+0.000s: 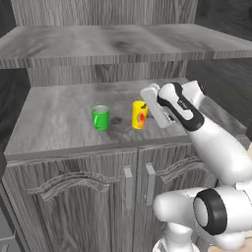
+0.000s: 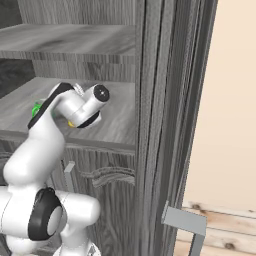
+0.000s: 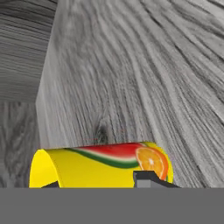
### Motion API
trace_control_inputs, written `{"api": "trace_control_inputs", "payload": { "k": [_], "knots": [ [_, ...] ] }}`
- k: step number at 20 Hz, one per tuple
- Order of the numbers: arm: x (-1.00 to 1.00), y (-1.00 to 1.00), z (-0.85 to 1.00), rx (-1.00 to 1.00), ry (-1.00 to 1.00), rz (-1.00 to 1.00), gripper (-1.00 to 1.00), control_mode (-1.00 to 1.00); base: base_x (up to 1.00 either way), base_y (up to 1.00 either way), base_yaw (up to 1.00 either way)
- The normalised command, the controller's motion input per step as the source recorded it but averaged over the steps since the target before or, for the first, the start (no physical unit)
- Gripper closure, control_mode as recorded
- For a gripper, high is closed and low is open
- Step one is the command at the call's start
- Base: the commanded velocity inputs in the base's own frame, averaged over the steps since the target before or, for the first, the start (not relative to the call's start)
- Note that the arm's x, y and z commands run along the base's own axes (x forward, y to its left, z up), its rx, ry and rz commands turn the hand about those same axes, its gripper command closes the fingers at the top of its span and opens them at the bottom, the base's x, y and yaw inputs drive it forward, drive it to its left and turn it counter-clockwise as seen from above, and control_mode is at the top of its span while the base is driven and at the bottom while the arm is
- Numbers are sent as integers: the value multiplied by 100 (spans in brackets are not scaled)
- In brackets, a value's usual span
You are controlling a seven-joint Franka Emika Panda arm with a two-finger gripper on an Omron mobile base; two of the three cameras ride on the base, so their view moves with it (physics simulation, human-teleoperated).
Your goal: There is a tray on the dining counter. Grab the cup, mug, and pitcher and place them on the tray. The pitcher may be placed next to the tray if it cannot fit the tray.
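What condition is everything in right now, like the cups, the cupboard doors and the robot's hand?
Cup: upright on the counter, right at the tool, not lifted.
Mug: upright, standing apart to the cup's left, untouched.
Cabinet doors: closed.
Tool: beside the cup; open.

Shelf caps headroom over table; mug apart from cup, clear gap between.

Looks like I'm driving around a rendered kitchen: grey wood-grain counter with cabinet doors and handles below, a shelf above, and a green mug and yellow cup sitting out.
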Motion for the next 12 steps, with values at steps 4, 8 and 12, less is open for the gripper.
{"api": "trace_control_inputs", "payload": {
  "k": [4,8,12],
  "knots": [
    [-76,-15,17,0,0,0,100,-100,0,0,0],
    [-78,-5,6,-4,3,0,100,-100,0,0,0],
    [-77,0,6,-9,17,0,100,-100,0,0,0]
  ]
}}
